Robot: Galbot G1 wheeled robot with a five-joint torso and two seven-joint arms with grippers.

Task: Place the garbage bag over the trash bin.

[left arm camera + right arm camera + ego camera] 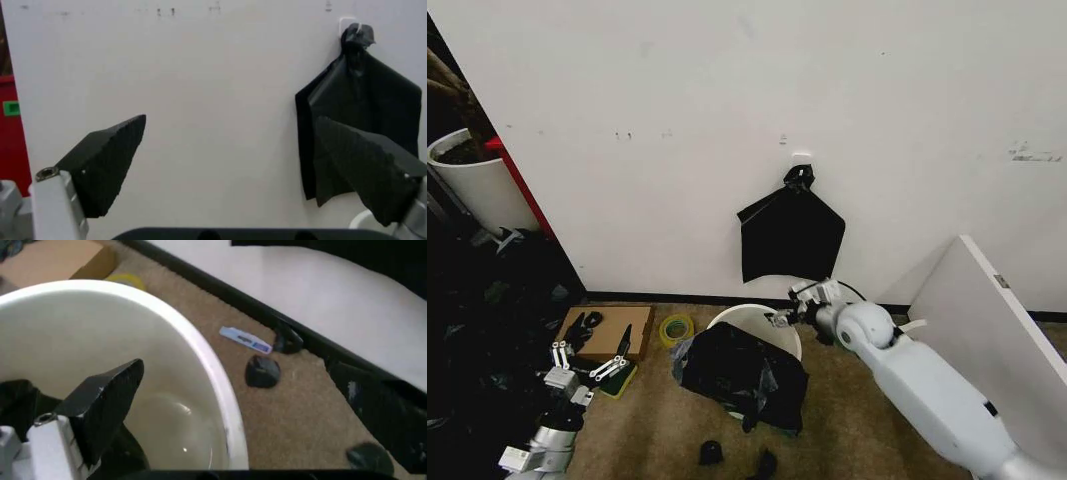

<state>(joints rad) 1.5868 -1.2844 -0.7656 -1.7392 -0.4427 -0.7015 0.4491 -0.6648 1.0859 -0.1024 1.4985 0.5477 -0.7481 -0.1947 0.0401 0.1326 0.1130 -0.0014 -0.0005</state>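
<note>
We see the trash bin (pixel 767 322) on the carpeted floor near the wall, its far rim bare and its near side draped by the garbage bag (pixel 742 375) — glossy black film bunched over the near edge and spilling down the front. From the right wrist, the bin's (pixel 133 340) pale inside is open to view, with a bit of black film (pixel 20 400) at the near inner wall.

The right claw (pixel 779 318) hangs at the bin's far-right rim. Its fingers (pixel 100 400) stand apart, one above the bin's interior, with nothing between them.

The left claw (pixel 587 365) sits low at the near left, above a flat cardboard box (pixel 607 330). Its fingers (pixel 107 160) are spread wide and hold nothing.

On the wall behind the bin a flat black bag (pixel 790 235) hangs from a hook by its knotted top. A yellow tape roll (pixel 676 328) lies between box and bin.
</note>
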